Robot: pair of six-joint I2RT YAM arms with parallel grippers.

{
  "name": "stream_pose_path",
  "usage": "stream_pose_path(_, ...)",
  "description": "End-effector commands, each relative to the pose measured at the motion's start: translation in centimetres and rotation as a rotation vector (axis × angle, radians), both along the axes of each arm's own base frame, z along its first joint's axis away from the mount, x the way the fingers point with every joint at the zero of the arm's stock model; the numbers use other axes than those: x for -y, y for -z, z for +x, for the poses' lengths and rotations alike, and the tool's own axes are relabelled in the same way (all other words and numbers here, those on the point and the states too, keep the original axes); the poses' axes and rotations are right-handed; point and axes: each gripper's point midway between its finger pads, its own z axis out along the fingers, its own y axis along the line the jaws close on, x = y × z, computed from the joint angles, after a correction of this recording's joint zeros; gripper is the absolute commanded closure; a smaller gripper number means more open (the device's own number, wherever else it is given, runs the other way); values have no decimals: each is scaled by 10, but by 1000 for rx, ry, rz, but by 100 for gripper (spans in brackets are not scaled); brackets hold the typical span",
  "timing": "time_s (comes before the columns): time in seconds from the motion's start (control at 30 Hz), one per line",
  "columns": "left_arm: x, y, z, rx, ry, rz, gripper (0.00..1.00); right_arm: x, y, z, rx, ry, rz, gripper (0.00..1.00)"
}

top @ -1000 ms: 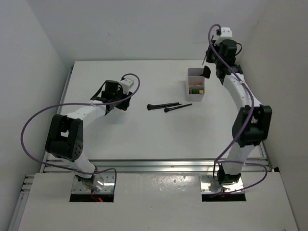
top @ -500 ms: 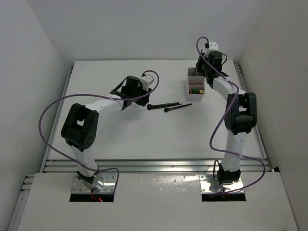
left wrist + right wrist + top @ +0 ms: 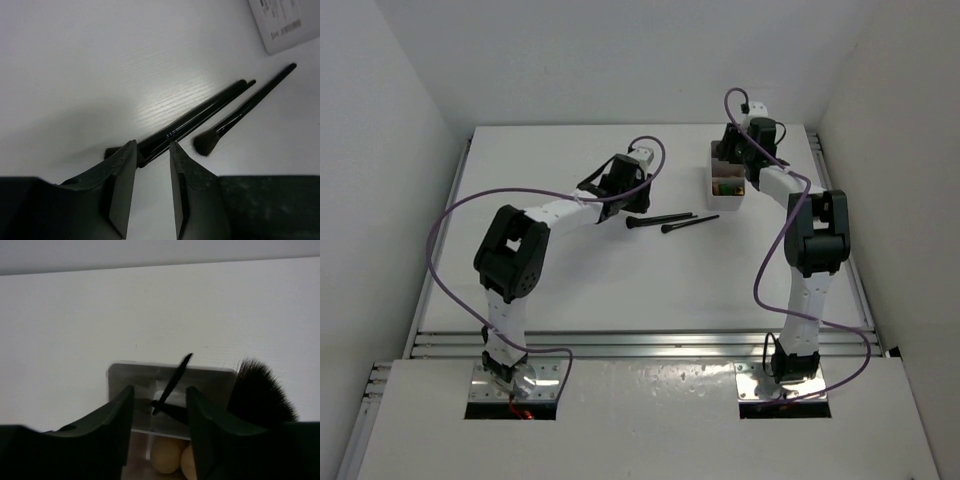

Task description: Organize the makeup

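1. left hand [image 3: 150, 192] open, empty, over ends of three brushes [image 3: 200, 114] lying mid-table [image 3: 570, 270].
2. right hand [image 3: 159, 430] open above box [image 3: 127, 380] at table's 2 o'clock; thin brush [image 3: 176, 376], fan brush [image 3: 260, 390], sponges [image 3: 165, 457] inside.

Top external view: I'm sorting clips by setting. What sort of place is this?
Probably a robot test cell, not a home: white walls box in a white table, and a left arm and right arm stand bolted at its edge by a metal rail.
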Motion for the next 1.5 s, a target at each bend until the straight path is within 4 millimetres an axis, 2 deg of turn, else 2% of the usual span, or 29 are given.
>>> stream_pose_path(0.0, 23, -22, 3, 15, -84, -70, 62, -7, -39, 0, 66, -33, 10, 50)
stream_pose_path(0.1, 27, -15, -1, -10, -88, -73, 62, -8, -49, -5, 72, -49, -11, 40)
stream_pose_path(0.2, 21, -3, -10, -52, -90, -42, 71, -13, -66, -12, 95, -83, -47, 37)
stream_pose_path(0.27, 24, 5, -21, -64, -47, 5, 76, -12, -69, -22, 87, -91, -52, 32)
stream_pose_path(0.3, 21, 9, -24, -77, -40, 27, 79, -13, -83, -27, 110, -96, -58, 31)
stream_pose_path(0.37, 20, 16, -33, -94, -18, 59, 82, -10, -72, -37, 85, -92, -67, 31)
stream_pose_path(0.4, 21, 18, -35, -105, -11, 59, 85, -9, -91, -43, 117, -89, -68, 31)
stream_pose_path(0.43, 18, 23, -39, -122, -11, 72, 86, -8, -77, -51, 88, -88, -72, 31)
stream_pose_path(0.47, 16, 29, -39, -127, -18, 83, 87, -7, -77, -55, 84, -84, -72, 31)
stream_pose_path(0.5, 16, 29, -39, -130, -24, 78, 87, -6, -89, -60, 105, -80, -71, 31)
stream_pose_path(0.53, 14, 42, -41, -158, -40, 95, 87, -5, -76, -68, 74, -82, -74, 31)
stream_pose_path(0.57, 13, 47, -41, -167, -40, 101, 87, -4, -76, -72, 72, -80, -75, 31)
stream_pose_path(0.6, 13, 52, -42, -175, -40, 108, 87, -4, -89, -77, 97, -80, -77, 31)
stream_pose_path(0.67, 13, 59, -42, -193, -46, 113, 87, -3, -74, -88, 62, -81, -88, 30)
stream_pose_path(0.73, 14, 67, -41, -209, -55, 114, 87, 4, -80, -98, 70, -67, -96, 30)
stream_pose_path(0.77, 14, 69, -39, -213, -77, 107, 87, 7, -86, -102, 80, -61, -94, 30)
stream_pose_path(0.8, 7, 80, -39, -240, -98, 117, 87, 9, -81, -107, 70, -60, -102, 30)
stream_pose_path(0.87, 5, 85, -34, -250, -116, 112, 87, 12, -89, -113, 81, -57, -112, 30)
stream_pose_path(0.93, 6, 87, -29, -248, -124, 120, 87, 14, -82, -120, 58, -56, -126, 30)
stream_pose_path(1.0, 5, 89, -26, -240, -135, 129, 87, 19, -88, -125, 68, -47, -137, 30)
stream_pose_path(1.17, -16, 94, -16, -233, -216, 183, 87, 28, -98, -133, 90, -24, -154, 30)
stream_pose_path(1.33, -43, 87, 12, -173, -276, 235, 84, 30, -102, -136, 93, -21, -172, 30)
stream_pose_path(1.47, -47, 83, 38, -125, -277, 264, 77, 34, -99, -138, 82, -3, -173, 30)
